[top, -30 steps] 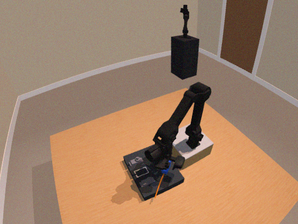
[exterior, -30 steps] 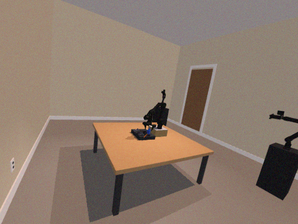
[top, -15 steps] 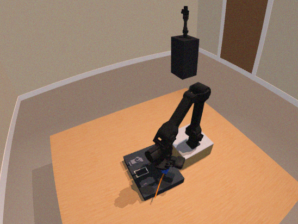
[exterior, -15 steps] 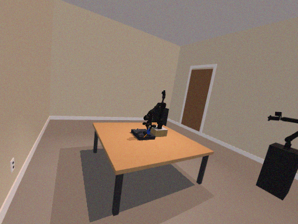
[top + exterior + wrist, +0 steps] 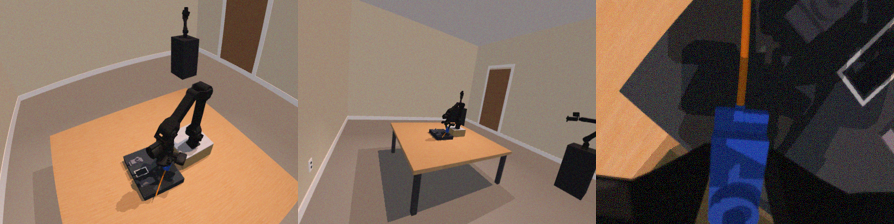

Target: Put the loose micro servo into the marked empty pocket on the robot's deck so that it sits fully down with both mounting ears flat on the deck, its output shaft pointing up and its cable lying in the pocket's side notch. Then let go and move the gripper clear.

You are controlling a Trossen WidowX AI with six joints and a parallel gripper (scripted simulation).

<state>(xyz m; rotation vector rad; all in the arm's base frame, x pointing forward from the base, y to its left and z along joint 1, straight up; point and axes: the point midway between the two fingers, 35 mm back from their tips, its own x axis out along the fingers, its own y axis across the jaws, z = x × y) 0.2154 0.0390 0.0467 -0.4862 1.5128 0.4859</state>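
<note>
Micro servo (image 5: 738,160) is clamped between the gripper (image 5: 737,197) fingers, blue body, jaws partly closed on its two long sides. In the wrist view the fingers sit dark either side of the body, touching it. Round output hub shows on the servo face nearest the wrist camera, partly cut off at the frame edge. Orange cable (image 5: 743,55) runs straight out from the servo's far end, ahead of the gripper, over the dark deck (image 5: 661,85) and past its edge. Marked pocket (image 5: 868,75), white-outlined rectangle, is ahead and off to the right of the gripper in the wrist view, apart from the servo. Top view: gripper (image 5: 165,169) is low over the deck (image 5: 177,179), servo (image 5: 166,168) just a blue sliver under the wrist, cable (image 5: 160,185) trailing to the deck's near edge, pocket (image 5: 141,172) beside it. Can't tell if the servo is touching the deck or off it. Deck sits on the wooden table (image 5: 95,163) next to the arm's pale base block (image 5: 204,148).
</note>
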